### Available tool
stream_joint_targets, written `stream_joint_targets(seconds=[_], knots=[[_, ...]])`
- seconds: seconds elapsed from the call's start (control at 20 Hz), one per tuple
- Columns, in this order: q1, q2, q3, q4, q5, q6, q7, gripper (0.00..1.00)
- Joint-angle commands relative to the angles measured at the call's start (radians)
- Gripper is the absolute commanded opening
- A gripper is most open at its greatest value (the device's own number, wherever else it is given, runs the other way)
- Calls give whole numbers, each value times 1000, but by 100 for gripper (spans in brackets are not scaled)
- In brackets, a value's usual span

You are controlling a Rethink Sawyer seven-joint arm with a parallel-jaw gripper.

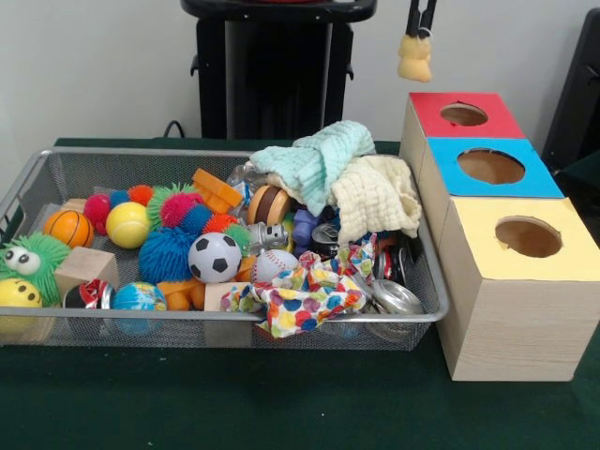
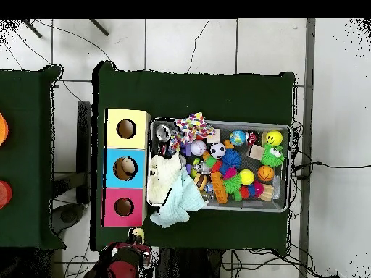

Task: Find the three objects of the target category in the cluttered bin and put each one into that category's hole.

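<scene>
My gripper (image 1: 418, 32) hangs high at the top right, shut on a small pale yellow fuzzy piece (image 1: 413, 58) that dangles below the fingers. It is above and behind the red-topped box (image 1: 441, 127), a little left of the red hole (image 1: 464, 114). From overhead, the gripper (image 2: 136, 237) sits just past the red box (image 2: 124, 207) on the robot's side. The blue-topped box (image 1: 490, 166) and yellow-topped box (image 1: 528, 236) stand in line with it. Something pale shows inside the blue hole (image 2: 127, 168).
The wire mesh bin (image 1: 56, 173) stands beside the boxes, full of clutter. A mint cloth (image 1: 319, 159), a cream cloth (image 1: 375, 192) and a dotted cloth (image 1: 300, 300) lie over crushed cans (image 1: 394, 298). Further left are a soccer ball (image 1: 214, 256), spiky balls (image 1: 167, 251) and wooden blocks (image 1: 84, 265).
</scene>
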State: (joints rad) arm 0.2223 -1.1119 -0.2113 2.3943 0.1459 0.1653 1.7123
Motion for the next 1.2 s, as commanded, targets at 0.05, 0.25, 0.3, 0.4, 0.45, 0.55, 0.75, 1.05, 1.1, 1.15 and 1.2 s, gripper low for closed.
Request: stream_joint_targets(seconds=[0.05, 0.25, 0.3, 0.4, 0.45, 0.55, 0.75, 1.05, 1.1, 1.15, 1.2], knots=[[-21, 56, 115, -136, -14, 118, 91, 0], [2, 87, 114, -178, -1, 134, 116, 0], [14, 93, 111, -180, 4, 129, 130, 0], [49, 109, 90, -198, 10, 129, 158, 0], [67, 122, 80, -209, 14, 126, 170, 0], [83, 138, 72, -222, 21, 120, 182, 0], [86, 158, 74, -227, 29, 94, 183, 0], [119, 191, 59, -244, 41, 73, 205, 0], [123, 195, 57, -246, 43, 69, 207, 0], [129, 202, 55, -247, 45, 63, 211, 0], [131, 206, 54, -246, 48, 58, 214, 0]])
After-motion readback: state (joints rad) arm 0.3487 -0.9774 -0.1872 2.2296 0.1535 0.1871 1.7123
